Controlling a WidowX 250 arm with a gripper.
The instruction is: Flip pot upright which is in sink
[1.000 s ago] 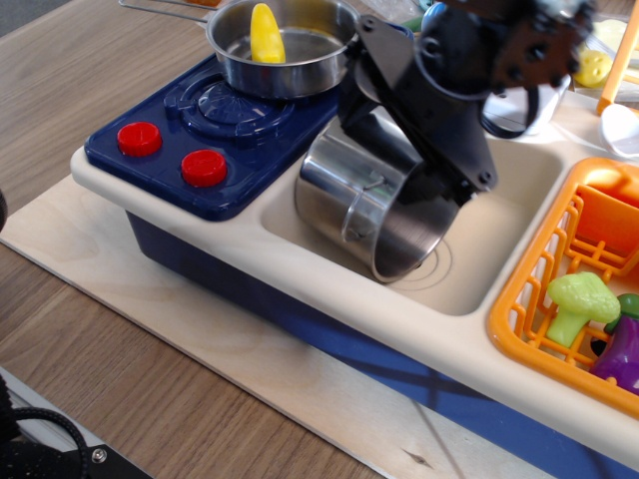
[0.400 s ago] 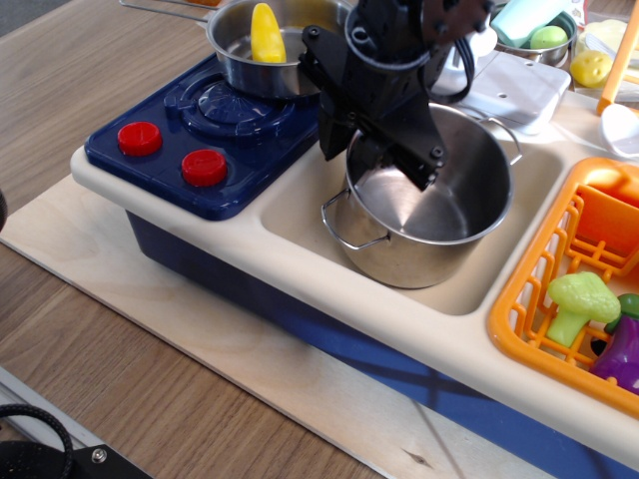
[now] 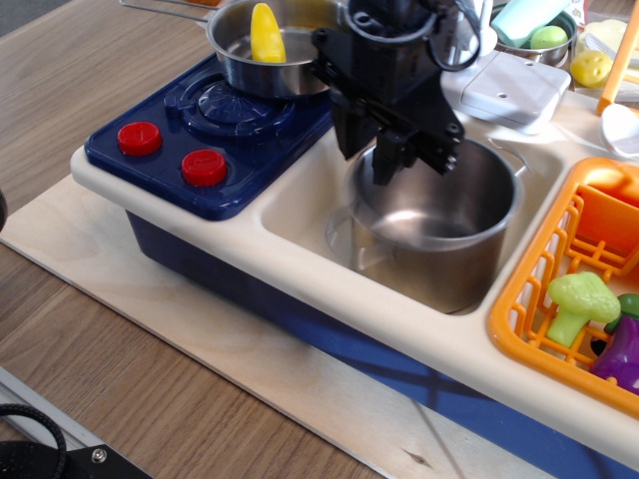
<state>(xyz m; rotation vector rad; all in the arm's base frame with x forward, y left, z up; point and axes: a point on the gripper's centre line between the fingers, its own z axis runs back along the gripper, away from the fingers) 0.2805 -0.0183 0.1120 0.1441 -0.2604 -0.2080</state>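
The shiny steel pot (image 3: 454,274) stands upright in the cream sink (image 3: 298,205), its mouth facing up and its inside empty. It looks slightly blurred, and its left wire handle (image 3: 337,232) is near the sink's left wall. My gripper (image 3: 414,168) hangs over the pot's back-left rim with its black fingertips (image 3: 387,165) just inside the mouth. A gap shows between the two fingers, and they do not seem to be pinching the rim. The back rim is hidden behind the gripper.
A shallower steel pan with a yellow item (image 3: 268,35) sits on the navy stove (image 3: 200,125) to the left. An orange basket (image 3: 524,309) with toy vegetables borders the sink on the right. A white box (image 3: 504,88) and small bowls lie behind.
The pot went from lying tilted on its side to upright, then dropped lower into the sink. My gripper shifted slightly right and let go of the rim.
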